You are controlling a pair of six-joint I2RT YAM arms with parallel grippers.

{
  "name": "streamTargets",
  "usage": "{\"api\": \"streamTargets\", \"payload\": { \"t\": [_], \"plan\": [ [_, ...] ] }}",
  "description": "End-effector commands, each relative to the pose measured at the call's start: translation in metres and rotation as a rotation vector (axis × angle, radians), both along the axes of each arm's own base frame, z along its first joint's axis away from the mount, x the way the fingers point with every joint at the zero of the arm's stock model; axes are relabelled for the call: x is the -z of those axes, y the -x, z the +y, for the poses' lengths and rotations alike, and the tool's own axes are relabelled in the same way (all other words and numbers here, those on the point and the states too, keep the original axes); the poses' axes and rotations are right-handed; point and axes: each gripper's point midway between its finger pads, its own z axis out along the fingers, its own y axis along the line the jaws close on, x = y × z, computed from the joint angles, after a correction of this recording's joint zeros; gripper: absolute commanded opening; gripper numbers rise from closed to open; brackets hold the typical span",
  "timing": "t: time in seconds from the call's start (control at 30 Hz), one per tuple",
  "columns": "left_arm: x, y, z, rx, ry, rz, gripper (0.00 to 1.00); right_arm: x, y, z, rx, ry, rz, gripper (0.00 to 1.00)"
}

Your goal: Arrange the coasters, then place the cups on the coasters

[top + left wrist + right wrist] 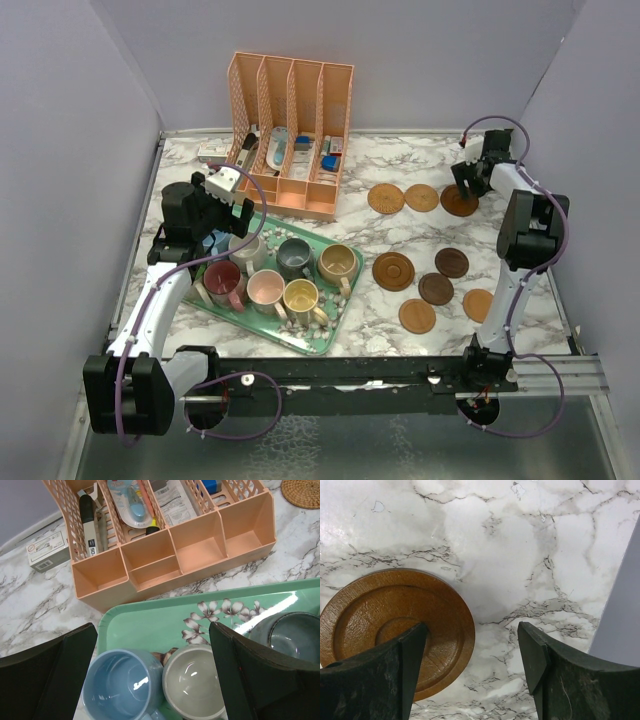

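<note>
Several brown coasters (417,316) lie flat on the right half of the marble table, three in a far row and the others nearer. My right gripper (468,185) hangs open low over the far-right coaster (395,630); one finger (395,675) is above the disc and the other above bare marble, and nothing is held. Several cups stand on the green floral tray (325,338), among them maroon (222,278), pink (266,288), yellow (300,297) and tan (337,263). My left gripper (152,640) is wide open just above the blue cup (122,685) and the cream cup (192,682), touching neither.
An orange desk organiser (290,135) with pens and small items stands behind the tray, and a small white box (212,152) lies to its left. Enclosure walls close in on the left, right and back. A grey-blue cup (295,635) sits just beyond my left gripper's right finger.
</note>
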Motion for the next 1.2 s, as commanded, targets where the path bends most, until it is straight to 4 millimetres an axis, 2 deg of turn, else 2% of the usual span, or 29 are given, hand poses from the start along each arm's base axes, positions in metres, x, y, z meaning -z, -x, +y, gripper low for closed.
{"api": "streamTargets", "payload": {
  "t": [0.0, 0.1, 0.27, 0.43, 0.5, 0.6, 0.9, 1.0, 1.17],
  "plan": [
    [-0.004, 0.000, -0.005, 0.028, 0.007, -0.021, 0.99, 0.014, 0.003, -0.002, 0.009, -0.004, 0.048, 0.74],
    [-0.002, 0.000, -0.005, 0.027, 0.005, -0.017, 0.99, 0.005, 0.004, 0.009, -0.017, -0.053, 0.033, 0.75],
    [0.000, 0.000, -0.006, 0.030, 0.005, -0.011, 0.99, -0.026, 0.004, 0.026, -0.052, -0.135, -0.011, 0.77],
    [-0.001, 0.000, -0.006, 0.033, 0.004, -0.016, 0.99, -0.058, 0.018, 0.046, -0.110, -0.204, -0.051, 0.78],
    [0.000, 0.000, -0.006, 0.034, 0.005, -0.014, 0.99, -0.065, 0.030, 0.053, -0.142, -0.220, -0.047, 0.78],
    [0.000, 0.000, -0.008, 0.039, 0.009, -0.011, 0.99, -0.066, 0.055, 0.062, -0.191, -0.233, -0.029, 0.78],
    [0.001, 0.001, -0.011, 0.052, 0.022, -0.004, 0.99, -0.067, 0.141, 0.090, -0.333, -0.260, 0.006, 0.78],
    [0.002, 0.001, -0.011, 0.052, 0.024, 0.000, 0.99, -0.066, 0.165, 0.105, -0.397, -0.299, 0.019, 0.78],
    [0.002, 0.001, -0.012, 0.056, 0.029, 0.002, 0.99, -0.067, 0.190, 0.144, -0.515, -0.390, 0.013, 0.78]
  ]
}}
